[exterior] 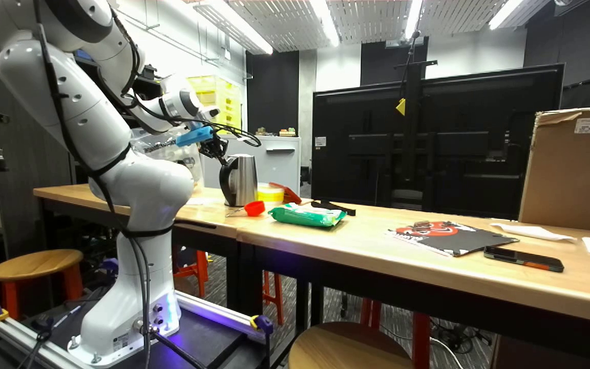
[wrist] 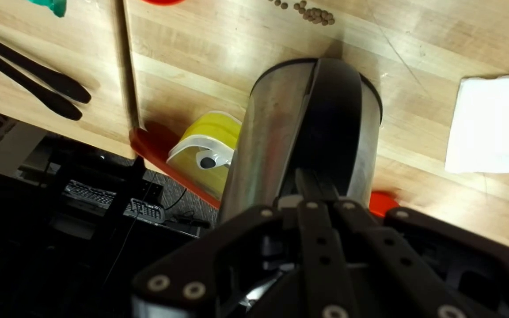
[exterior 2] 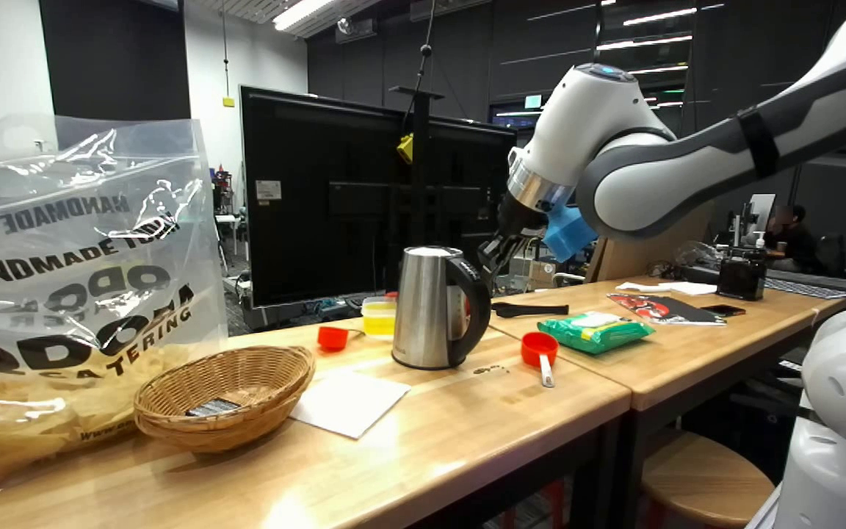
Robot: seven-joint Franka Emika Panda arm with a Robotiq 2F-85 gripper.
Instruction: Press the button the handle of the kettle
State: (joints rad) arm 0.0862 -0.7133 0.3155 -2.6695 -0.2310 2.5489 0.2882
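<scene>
Kettle, one. Handling (judged): rigid and smooth, likely slippery on the metal body; contents unseen, so weight uncertain; a push might tip or slide it. Hold: the handle, pressing at its upper end; button not discernible. Appearance: silvery metal, handle curved and black, base edged dark. Location: upright on the counter, mid-frame in an exterior view. Tool: fingers together, nothing seen gripped, tips near the handle's top at wrist view's lower centre; contact cannot be told.
</scene>
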